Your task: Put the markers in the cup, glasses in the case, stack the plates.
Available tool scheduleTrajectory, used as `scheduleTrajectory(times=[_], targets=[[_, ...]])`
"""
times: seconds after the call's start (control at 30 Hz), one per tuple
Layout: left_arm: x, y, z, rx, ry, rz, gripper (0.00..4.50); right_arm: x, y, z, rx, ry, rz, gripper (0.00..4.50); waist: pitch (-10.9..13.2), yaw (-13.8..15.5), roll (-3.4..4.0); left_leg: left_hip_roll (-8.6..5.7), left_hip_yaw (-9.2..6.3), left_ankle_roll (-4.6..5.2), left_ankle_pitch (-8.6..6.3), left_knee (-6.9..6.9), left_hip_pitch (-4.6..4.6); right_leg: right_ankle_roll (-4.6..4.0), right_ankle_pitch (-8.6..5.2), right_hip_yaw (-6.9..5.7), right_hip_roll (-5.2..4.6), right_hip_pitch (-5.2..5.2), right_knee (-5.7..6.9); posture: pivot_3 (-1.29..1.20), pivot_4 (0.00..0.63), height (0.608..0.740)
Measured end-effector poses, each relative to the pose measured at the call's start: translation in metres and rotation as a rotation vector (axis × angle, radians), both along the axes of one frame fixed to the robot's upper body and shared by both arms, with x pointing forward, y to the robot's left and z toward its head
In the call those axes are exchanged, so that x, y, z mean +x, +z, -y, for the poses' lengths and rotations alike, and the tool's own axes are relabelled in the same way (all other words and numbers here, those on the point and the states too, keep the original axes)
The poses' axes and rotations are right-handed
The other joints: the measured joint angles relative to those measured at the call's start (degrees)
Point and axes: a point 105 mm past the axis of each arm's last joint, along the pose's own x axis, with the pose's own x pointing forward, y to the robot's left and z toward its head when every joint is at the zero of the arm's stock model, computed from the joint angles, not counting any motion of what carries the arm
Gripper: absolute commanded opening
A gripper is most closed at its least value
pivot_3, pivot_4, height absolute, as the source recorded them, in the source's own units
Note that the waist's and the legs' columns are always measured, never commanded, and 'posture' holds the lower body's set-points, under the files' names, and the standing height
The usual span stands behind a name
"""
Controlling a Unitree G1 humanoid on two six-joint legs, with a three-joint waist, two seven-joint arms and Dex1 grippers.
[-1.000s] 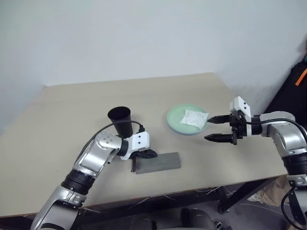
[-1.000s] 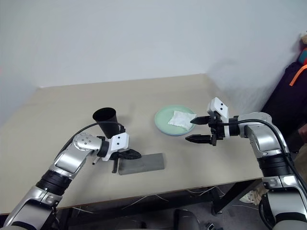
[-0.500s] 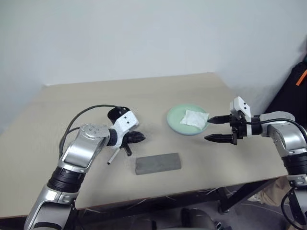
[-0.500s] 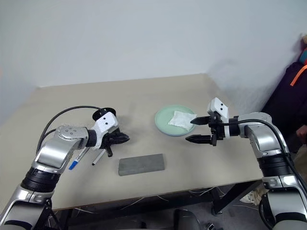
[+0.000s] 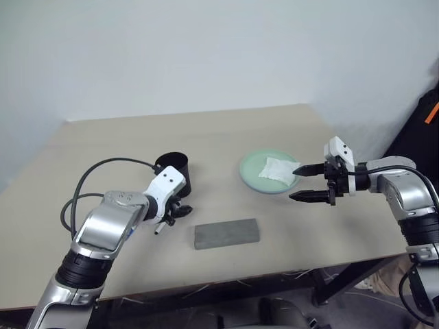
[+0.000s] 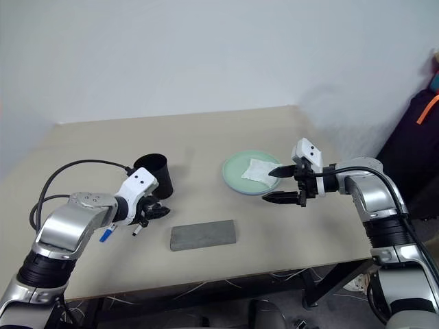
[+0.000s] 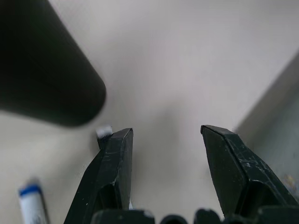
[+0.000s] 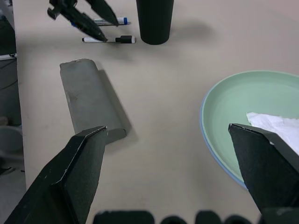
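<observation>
The black cup (image 5: 175, 171) stands upright at centre left of the table. Two markers lie beside it, one blue-capped (image 8: 110, 21) and one black-capped (image 8: 110, 40). My left gripper (image 7: 167, 130) hovers open over them, close to the cup's base, with nothing between its fingers. The grey case (image 5: 226, 233) lies closed nearer the front edge. The pale green plate (image 5: 269, 175) rests on the light blue plate (image 8: 206, 136), whose rim shows beneath it. My right gripper (image 5: 302, 184) stands open just beside the plates, empty. The glasses are out of view.
A crumpled white cloth (image 5: 278, 168) lies on the green plate. The tan table (image 5: 123, 137) ends at a front edge close in front of the case. A dark bag (image 6: 418, 137) stands off the table at the far right.
My left gripper has swung away from the case's end toward the cup, turned downward and opened. The markers it covered now show. The right arm has kept still.
</observation>
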Motion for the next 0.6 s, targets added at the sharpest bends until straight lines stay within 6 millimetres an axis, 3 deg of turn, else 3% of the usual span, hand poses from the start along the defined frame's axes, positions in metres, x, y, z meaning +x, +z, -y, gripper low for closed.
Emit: scheduleTrajectory(times=[0.6], targets=[[0.006,-0.02,-0.028,0.062,0.145,-0.033,2.38,-0.001,0.0,-0.001,0.001,0.009,-0.005,4.5,-0.01,0.01,-0.02,-0.01,0.02,0.0,0.0,0.0,0.0,0.0,0.0,0.0,-0.02,0.01,-0.01,0.0,0.0,0.726]])
